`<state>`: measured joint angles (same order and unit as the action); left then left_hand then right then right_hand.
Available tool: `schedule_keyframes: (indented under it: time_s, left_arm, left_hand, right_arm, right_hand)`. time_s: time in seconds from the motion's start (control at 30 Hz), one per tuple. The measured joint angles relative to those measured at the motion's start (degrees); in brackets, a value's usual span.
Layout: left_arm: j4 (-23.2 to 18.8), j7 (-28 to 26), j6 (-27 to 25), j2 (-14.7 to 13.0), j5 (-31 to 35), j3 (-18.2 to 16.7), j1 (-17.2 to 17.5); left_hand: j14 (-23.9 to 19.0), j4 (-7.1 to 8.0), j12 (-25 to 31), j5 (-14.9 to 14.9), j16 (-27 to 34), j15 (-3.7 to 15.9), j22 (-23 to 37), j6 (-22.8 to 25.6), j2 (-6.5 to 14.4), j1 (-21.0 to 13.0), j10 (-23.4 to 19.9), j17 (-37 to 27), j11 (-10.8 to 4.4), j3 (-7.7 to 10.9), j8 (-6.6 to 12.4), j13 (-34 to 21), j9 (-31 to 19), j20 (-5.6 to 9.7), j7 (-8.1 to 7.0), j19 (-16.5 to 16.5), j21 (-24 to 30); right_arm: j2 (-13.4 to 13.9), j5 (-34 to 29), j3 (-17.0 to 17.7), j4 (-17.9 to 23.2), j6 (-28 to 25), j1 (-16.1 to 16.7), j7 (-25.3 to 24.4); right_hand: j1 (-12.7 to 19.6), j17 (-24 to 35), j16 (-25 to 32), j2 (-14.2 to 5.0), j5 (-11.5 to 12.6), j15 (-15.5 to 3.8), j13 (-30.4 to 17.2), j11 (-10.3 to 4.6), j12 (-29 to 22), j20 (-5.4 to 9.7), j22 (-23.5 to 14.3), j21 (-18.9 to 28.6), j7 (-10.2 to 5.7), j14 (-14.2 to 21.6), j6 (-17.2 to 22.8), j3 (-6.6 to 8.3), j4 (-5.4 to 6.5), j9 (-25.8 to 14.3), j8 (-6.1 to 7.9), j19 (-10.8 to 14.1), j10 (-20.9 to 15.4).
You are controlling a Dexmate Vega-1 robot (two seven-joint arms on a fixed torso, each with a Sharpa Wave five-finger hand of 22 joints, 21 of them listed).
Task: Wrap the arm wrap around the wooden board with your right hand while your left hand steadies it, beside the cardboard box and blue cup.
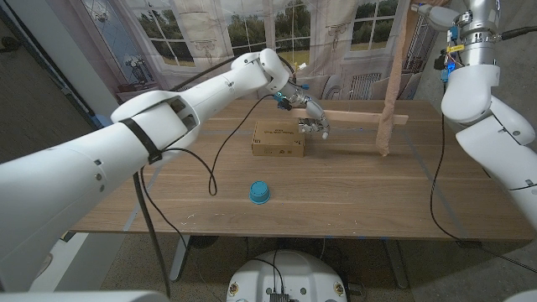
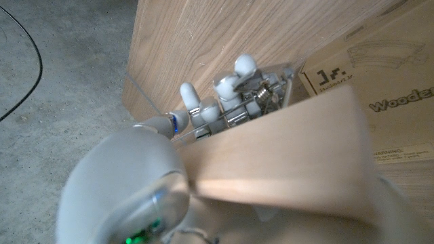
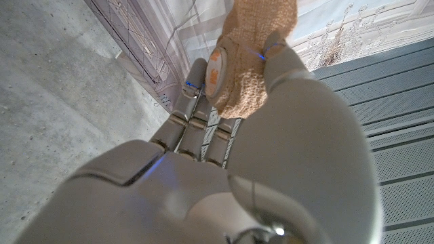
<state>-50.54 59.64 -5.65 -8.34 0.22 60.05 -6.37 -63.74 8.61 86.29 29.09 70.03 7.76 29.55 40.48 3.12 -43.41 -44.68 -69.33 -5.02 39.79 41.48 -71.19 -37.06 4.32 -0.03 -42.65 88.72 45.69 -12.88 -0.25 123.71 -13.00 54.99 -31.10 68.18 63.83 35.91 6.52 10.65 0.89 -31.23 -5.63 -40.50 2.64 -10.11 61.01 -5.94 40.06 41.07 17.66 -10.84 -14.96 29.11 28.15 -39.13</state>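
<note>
The right hand [image 3: 224,169] grips the wrap [image 3: 247,57] roll high; its strip hangs to the board [image 1: 361,117] above the bench [image 1: 352,193]. The left hand [image 1: 312,117] clasps the board by the box [image 1: 278,139]. Wrapping seems barely begun.

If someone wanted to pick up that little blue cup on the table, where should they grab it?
The blue cup appears to stand upside down, wider rim on the table, alone in front of the cardboard box. Probably best taken from above, fingers closing around its sides near the narrower top, since nothing crowds it and the rim offers no edge to hook.
</note>
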Motion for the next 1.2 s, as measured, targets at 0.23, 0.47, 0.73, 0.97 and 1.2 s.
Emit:
schedule_keyframes:
  time_s: [0.23,0.47,0.73,0.97,1.2]
  left_arm:
    - [1.1,-1.2,0.9,0.5,0.5,-0.1,0.0]
    - [2.0,-1.8,2.2,0.6,0.4,-0.8,0.3]
    - [2.4,-0.6,4.0,0.5,-0.8,-1.6,0.6]
    - [1.5,0.9,5.0,-0.1,-2.1,-2.4,1.0]
    - [0.7,2.3,5.6,-0.5,-3.1,-2.9,1.3]
  left_hand:
    - [0.0,0.24,0.0,0.0,-0.1,0.0,-0.2,0.0,0.2,-0.2,0.0,-0.1,0.0,-0.24,0.0,0.0,0.0,0.0,-0.01,0.0,0.1]
    - [0.0,0.24,0.0,0.0,0.1,0.0,-0.2,-0.1,0.1,-0.3,0.0,-0.1,0.0,-0.24,0.0,0.0,0.0,0.0,-0.08,0.0,0.1]
    - [0.0,0.24,0.0,0.0,0.1,0.0,0.0,-0.1,0.1,-0.3,0.0,-0.1,0.0,-0.24,0.0,0.0,0.1,0.0,-0.08,0.0,0.1]
    - [0.0,0.02,0.0,0.0,0.1,0.0,0.1,-0.1,0.1,-0.3,0.0,0.0,0.0,-0.46,0.0,0.0,0.1,0.0,-0.08,0.0,0.1]
    - [0.0,0.0,0.0,0.0,0.1,0.0,0.1,0.1,0.1,-0.3,0.0,0.0,0.0,-0.48,0.0,0.0,0.0,0.0,0.14,0.0,0.1]
  right_arm:
    - [0.1,-0.1,-1.3,0.3,0.0,-1.8,0.9]
    - [0.3,1.3,-2.2,0.4,-0.1,-3.4,3.0]
    - [0.0,4.9,-2.2,-0.7,-0.9,-4.6,5.2]
    - [-0.7,11.7,-0.2,-3.4,-0.5,-5.0,7.6]
    - [-1.1,19.1,2.8,-5.7,0.1,-4.0,9.2]
  right_hand:
    - [0.0,0.3,-0.2,0.0,0.0,0.0,-0.3,0.0,0.0,0.0,0.0,0.0,-0.01,0.0,0.0,0.24,-0.24,0.0,-0.27,0.0,0.0]
    - [0.0,0.6,-0.5,0.0,0.0,-0.08,-0.4,0.0,0.1,0.32,0.0,0.0,-0.19,0.1,0.2,0.48,-0.48,0.1,-0.05,0.3,0.0]
    - [0.0,0.7,-0.5,0.01,-0.2,-0.08,-0.7,-0.01,0.3,0.32,0.0,0.0,-0.13,0.1,0.3,0.7,-0.7,0.2,-0.05,0.3,0.0]
    - [0.0,0.9,-0.8,0.01,-0.2,-0.09,-0.8,-0.02,0.4,0.32,0.0,0.2,-0.01,0.1,0.4,0.9,-0.9,0.2,-0.24,0.3,0.0]
    - [0.3,1.0,-0.9,0.29,0.1,-0.09,-0.8,-0.09,0.6,0.31,0.0,0.2,-0.23,0.1,0.6,1.18,-1.18,0.4,-0.36,0.3,-0.1]
